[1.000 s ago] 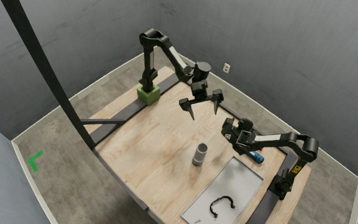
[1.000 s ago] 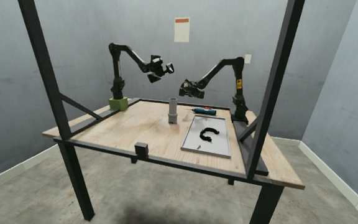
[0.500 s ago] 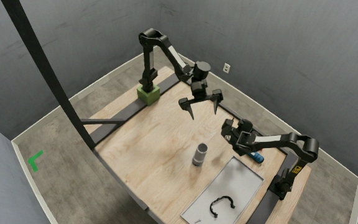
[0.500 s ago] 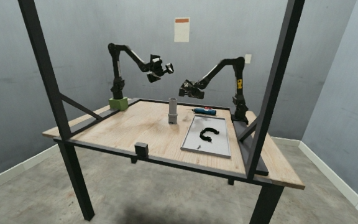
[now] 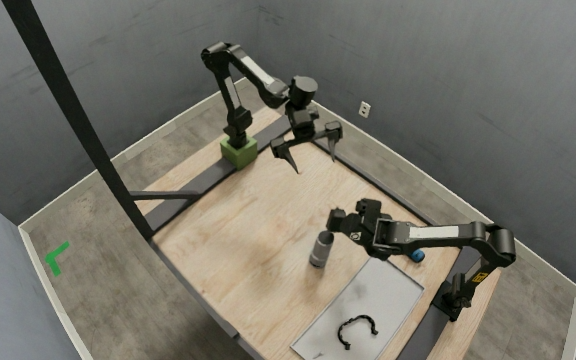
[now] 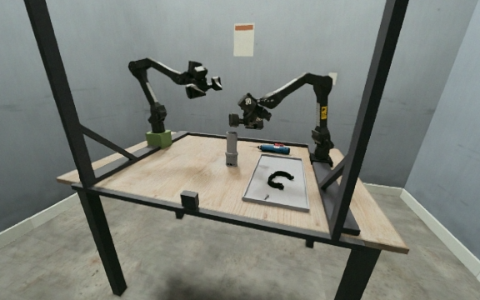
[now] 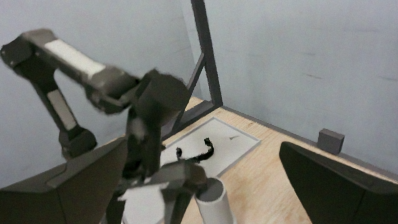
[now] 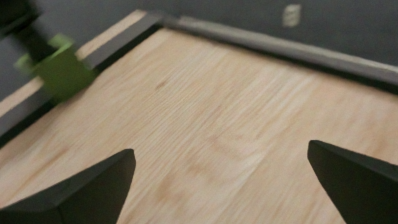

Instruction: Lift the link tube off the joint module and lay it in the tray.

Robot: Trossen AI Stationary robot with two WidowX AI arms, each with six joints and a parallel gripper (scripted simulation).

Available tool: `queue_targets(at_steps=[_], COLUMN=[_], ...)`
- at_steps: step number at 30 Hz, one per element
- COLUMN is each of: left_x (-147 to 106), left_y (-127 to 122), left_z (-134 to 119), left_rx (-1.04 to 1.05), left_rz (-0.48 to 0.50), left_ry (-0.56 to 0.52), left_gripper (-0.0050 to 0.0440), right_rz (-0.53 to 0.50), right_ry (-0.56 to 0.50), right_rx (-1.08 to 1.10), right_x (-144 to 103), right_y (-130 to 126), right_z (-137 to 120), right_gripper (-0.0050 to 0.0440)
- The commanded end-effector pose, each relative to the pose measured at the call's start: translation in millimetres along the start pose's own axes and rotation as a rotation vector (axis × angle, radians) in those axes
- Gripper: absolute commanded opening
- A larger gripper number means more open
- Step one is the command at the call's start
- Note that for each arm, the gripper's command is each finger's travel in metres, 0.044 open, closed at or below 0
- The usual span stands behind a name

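The light grey link tube stands upright on the darker joint module near the middle of the wooden table; both also show in the exterior view, the tube above the module. The tube's open top shows in the left wrist view. The grey tray lies flat to the tube's side. My right gripper is open and empty, in the air just above and beside the tube's top. My left gripper is open and empty, high above the table's far part, well away from the tube.
A black curved part lies in the tray. A blue screwdriver lies on the table behind the tray. The left arm stands on a green block. A small black block sits on the front edge. Black frame posts stand at the table's edges.
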State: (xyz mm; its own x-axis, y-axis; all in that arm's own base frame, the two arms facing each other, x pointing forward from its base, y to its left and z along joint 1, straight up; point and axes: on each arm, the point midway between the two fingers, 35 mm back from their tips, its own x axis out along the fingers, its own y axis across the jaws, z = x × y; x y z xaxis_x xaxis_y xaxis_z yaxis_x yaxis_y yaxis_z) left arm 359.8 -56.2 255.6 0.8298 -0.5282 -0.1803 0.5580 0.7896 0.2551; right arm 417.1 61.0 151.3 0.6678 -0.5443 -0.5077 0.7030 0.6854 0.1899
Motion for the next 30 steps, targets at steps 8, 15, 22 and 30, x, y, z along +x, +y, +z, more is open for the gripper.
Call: queue_targets(at_steps=[8,15,22,30], left_x=[-53,-68,-89,-100], left_y=[-11,-24,-39,-49], left_z=[84,78,84,79], left_rx=[-0.098,-0.197,-0.314,-0.369], left_rz=[0.183,0.198,0.243,0.261], left_ry=[0.020,0.143,0.279,0.387], left_gripper=[0.0440,0.0440,0.0440,0.0440], right_rz=[0.194,0.189,0.186,0.140], right_ry=[0.261,0.356,0.512,0.629], right_rx=[-0.214,-0.319,-0.378,-0.400], right_x=[-57,-67,-84,-96], right_y=[79,81,89,82], right_z=[2,0,6,7], right_gripper=[0.0440,0.0440,0.0440,0.0440])
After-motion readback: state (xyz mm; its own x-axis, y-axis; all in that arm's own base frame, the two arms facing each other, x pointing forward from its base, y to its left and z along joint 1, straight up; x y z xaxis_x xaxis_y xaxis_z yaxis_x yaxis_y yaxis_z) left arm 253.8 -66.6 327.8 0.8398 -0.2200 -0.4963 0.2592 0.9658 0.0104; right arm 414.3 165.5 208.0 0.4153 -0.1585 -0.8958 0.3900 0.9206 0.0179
